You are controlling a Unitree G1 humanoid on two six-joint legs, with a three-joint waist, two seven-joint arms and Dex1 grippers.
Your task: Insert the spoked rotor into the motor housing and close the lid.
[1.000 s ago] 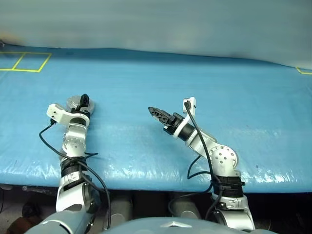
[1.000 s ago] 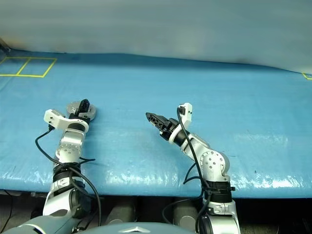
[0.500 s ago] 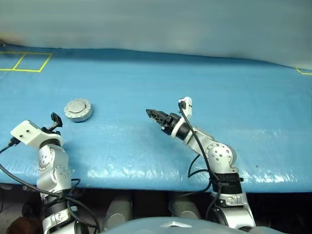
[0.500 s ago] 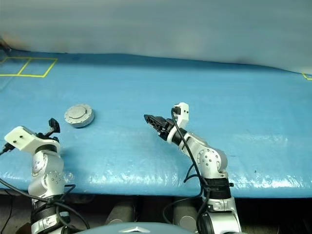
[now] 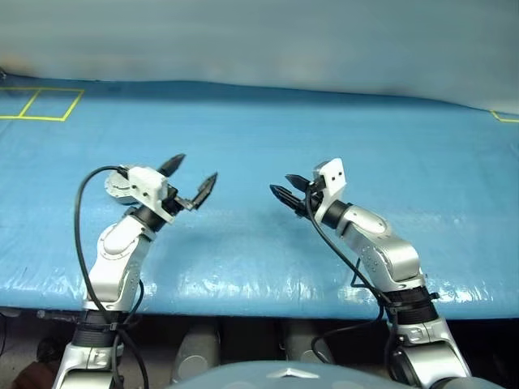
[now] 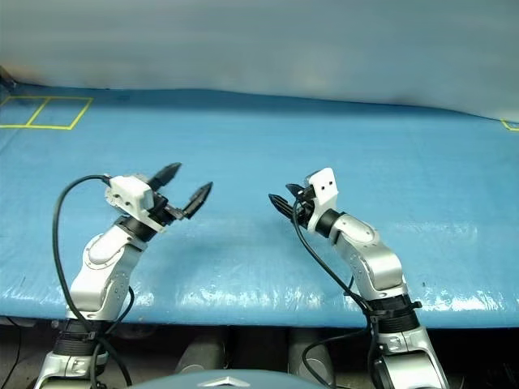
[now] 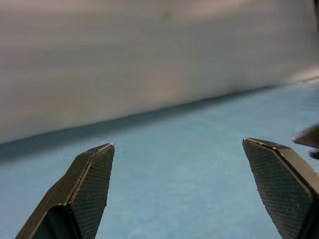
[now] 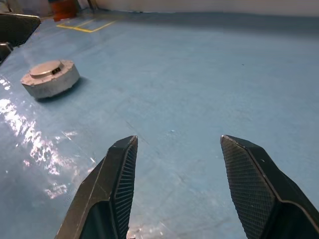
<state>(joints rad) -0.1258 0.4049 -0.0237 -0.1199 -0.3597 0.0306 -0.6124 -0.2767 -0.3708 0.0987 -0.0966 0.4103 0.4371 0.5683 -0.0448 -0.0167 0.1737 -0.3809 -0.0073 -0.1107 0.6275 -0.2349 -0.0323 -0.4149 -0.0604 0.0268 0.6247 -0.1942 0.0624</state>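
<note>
Both of your arms are hovering clear of the blue desk [image 5: 349, 121], tips pointing in toward each other, while the motor housing [image 8: 50, 79] is sitting flat on its base, well apart from the right gripper [image 5: 289, 191] and off toward your left side. The left gripper [image 5: 190, 181] is reaching past the housing, which is lying back near that arm's wrist, so the left arm is looking the nearer of the two for any next touch. Being round, the housing is offering no long axis to line up with; its axis is standing upright. The lid [image 8: 46, 69] is lying level on top of the cup and appears closed, though whether the spoked rotor is inside cannot be told. The left fingers [image 7: 94, 179] are standing spread wide, holding nothing and touching nothing. The right fingers [image 8: 122, 174] are standing partly open, narrower than the left pair, with only bare desk between them. Neither arm is carrying a part, so the job is looking done or close to it.
</note>
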